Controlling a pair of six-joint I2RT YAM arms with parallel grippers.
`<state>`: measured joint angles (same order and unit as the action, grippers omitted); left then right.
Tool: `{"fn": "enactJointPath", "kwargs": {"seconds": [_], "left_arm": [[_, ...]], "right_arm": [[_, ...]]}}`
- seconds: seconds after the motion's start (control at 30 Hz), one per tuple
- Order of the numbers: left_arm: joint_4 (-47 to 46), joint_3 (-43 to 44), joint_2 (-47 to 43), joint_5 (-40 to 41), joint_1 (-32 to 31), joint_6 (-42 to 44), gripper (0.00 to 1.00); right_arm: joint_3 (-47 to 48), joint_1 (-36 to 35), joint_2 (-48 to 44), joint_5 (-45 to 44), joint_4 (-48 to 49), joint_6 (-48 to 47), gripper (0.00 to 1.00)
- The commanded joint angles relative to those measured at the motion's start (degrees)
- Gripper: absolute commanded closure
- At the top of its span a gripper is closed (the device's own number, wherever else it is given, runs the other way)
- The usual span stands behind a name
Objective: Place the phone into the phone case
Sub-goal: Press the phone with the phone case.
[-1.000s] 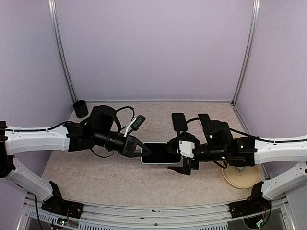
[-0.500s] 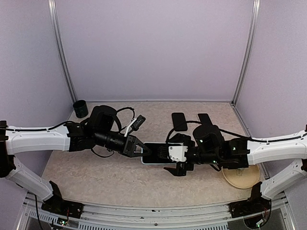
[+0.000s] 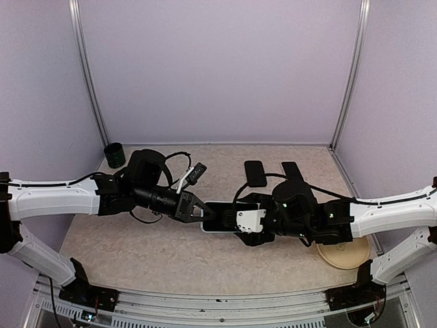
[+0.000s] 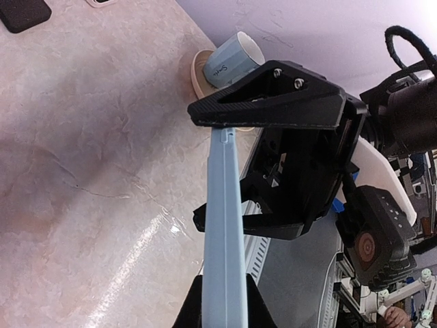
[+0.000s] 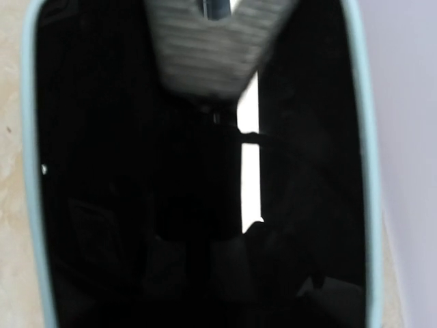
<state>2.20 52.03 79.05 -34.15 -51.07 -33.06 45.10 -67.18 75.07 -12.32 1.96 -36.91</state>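
Observation:
A flat phone (image 3: 222,217) with a black face and light-blue rim sits low over the table's middle. My left gripper (image 3: 203,214) is shut on its left end. In the left wrist view the fingertips (image 4: 254,309) pinch the light-blue edge (image 4: 224,225). My right gripper (image 3: 244,222) sits over the phone's right part with its fingers spread across its width. It also shows in the left wrist view (image 4: 287,164). In the right wrist view the glossy black face (image 5: 136,205) fills the frame and a grey finger shows at the top. I cannot tell the phone and case apart.
Two flat black slabs (image 3: 255,173) (image 3: 289,168) lie behind the phone. A dark cup (image 3: 113,154) stands at the back left. A round wooden coaster (image 3: 345,253) lies at the right under my right arm, with a pale blue mug (image 4: 232,58) on it.
My right gripper has slid left along the phone, toward my left gripper, and now covers more of it. My left arm and the phone have stayed put.

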Motion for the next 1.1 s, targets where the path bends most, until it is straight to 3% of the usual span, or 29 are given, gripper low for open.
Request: {"fn": "enactJointPath", "kwargs": {"seconds": [0.0,0.1,0.13,0.5,0.77,1.07], "left_arm": [[-4.49,2.24,-0.38,-1.4,0.26,0.1,1.0],[-4.33,2.12,-0.47,-1.36,0.35,0.23,1.0],[-4.31,2.07,-0.47,-1.38,0.36,0.27,1.0],[-3.9,1.93,-0.65,-1.05,0.33,0.45,1.0],[-4.0,1.96,-1.0,-0.89,-0.06,0.29,1.0],[-3.3,2.27,-1.79,-0.52,-0.26,0.59,1.0]], "right_arm": [[-0.46,-0.5,-0.96,-1.61,3.05,0.74,0.3],[-0.47,-0.5,-2.02,0.82,2.49,2.01,0.49],[-0.66,-0.5,-2.56,1.91,2.47,2.56,0.51],[-0.51,3.38,-9.46,16.69,-0.02,11.91,0.46],[0.38,3.72,-8.72,17.08,-1.6,12.83,0.19],[3.23,3.72,-5.11,14.32,-7.09,11.04,0.01]]}}
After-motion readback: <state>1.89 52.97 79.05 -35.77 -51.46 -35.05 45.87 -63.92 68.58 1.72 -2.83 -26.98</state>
